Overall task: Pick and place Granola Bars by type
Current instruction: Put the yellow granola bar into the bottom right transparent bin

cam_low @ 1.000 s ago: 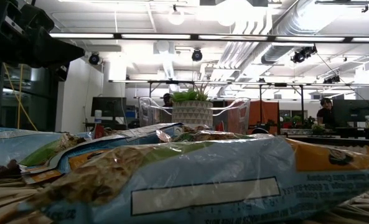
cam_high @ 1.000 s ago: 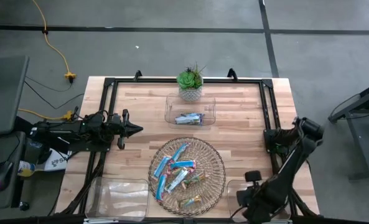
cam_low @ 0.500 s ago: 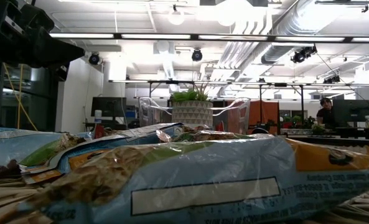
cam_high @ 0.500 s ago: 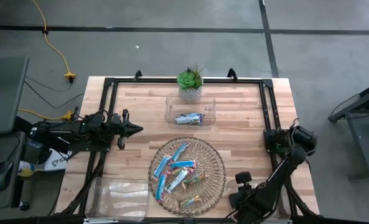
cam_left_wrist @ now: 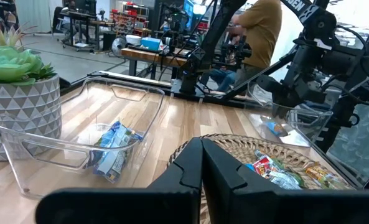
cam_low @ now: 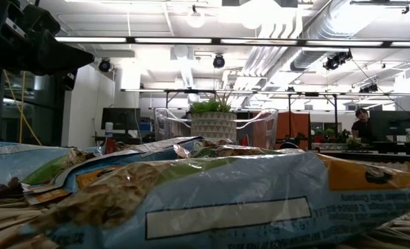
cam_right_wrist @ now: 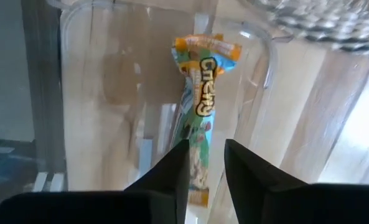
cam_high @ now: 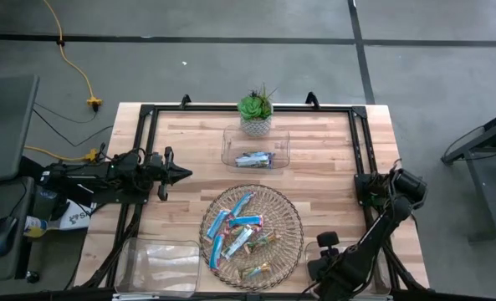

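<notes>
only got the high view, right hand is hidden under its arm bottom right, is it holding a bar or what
Observer: No clamp that I can see. In its wrist view the right hand has its fingers apart, with one end of a bar in the gap.
Operator: where's the bar sitting
Observer: It looks to lie flat on the floor of the clear bin, the only bar that view shows in there.
Operator: which type
Observer: Tan-green wrapper with orange ends.
</notes>
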Robot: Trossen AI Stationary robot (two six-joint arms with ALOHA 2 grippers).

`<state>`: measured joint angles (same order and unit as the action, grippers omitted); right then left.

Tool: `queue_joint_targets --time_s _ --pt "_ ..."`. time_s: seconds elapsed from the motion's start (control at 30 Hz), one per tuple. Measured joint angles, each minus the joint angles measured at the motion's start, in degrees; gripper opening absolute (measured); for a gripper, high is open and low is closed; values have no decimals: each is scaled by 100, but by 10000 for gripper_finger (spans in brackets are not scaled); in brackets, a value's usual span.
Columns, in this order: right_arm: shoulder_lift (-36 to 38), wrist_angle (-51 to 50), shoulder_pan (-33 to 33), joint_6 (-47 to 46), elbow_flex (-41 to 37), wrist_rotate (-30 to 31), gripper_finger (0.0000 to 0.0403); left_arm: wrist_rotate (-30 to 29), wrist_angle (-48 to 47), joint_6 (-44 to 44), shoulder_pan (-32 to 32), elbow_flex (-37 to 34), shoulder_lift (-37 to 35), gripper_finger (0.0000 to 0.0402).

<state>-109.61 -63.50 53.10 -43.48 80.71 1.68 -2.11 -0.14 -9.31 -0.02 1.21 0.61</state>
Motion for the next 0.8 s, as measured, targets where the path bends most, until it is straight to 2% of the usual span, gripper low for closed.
queue_joint_targets --time_s 0.23,0.47,0.63,0.8 --pt "231 -8 -51 -278 22 -526 115 0 0 0 -1 -2 0 1" --pt "923 340 -199 -487 22 -756 144 0 0 1 1 -1 -1 1" --pt "1514 996 -384 -356 22 -155 158 0 0 1 1 -1 0 1" --pt "1853 1714 -530 654 24 836 167 0 0 1 0 0 -1 1"
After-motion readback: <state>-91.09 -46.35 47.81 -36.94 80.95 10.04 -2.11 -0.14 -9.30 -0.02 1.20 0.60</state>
